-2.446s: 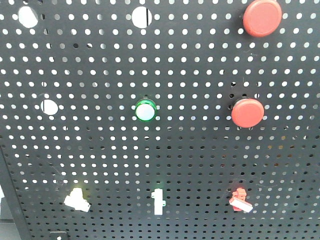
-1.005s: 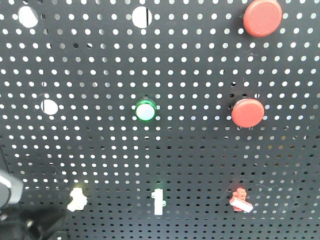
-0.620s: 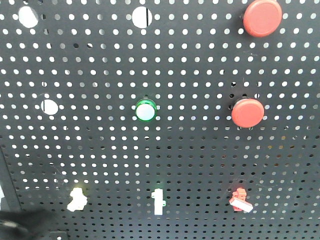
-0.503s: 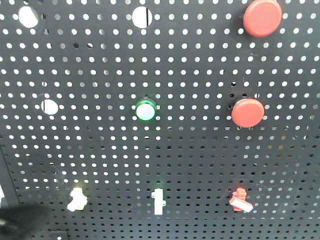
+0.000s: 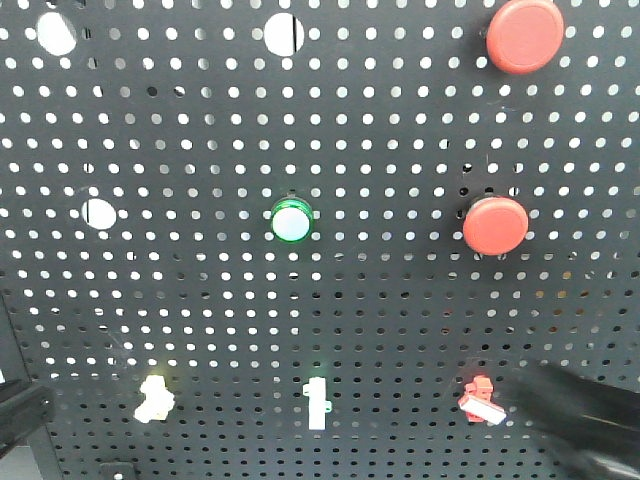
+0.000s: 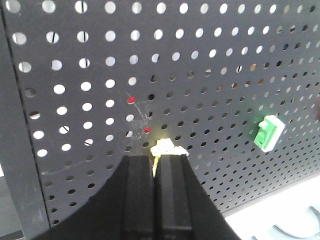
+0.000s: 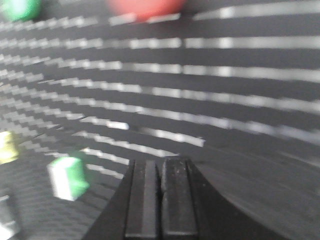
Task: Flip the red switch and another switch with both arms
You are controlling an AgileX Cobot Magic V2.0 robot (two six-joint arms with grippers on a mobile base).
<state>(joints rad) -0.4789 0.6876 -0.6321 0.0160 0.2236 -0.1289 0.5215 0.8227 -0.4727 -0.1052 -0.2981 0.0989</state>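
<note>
The red switch (image 5: 480, 400) is a small red lever with a white tip, low on the right of the black pegboard (image 5: 330, 300). A dark, blurred right arm (image 5: 580, 422) reaches in from the lower right, its end just beside that lever. In the right wrist view the right gripper (image 7: 160, 162) is shut and the picture is motion-blurred; the red switch is hidden there. The other switch, a pale yellow lever (image 5: 155, 398), sits low on the left. The left gripper (image 6: 156, 159) is shut, its tips just under the yellow lever (image 6: 167, 148).
A thin white upright toggle (image 5: 317, 403) stands between the two levers. A green-ringed round button (image 5: 290, 220) and two large red push buttons (image 5: 524, 35) (image 5: 495, 224) sit higher up. A piece of the left arm (image 5: 22, 412) shows at the lower left edge.
The yellow lever has flipped from slanting to a more upright pose. The left arm's dark blur has pulled back to the lower left corner. The right arm has swept in beside the red switch.
</note>
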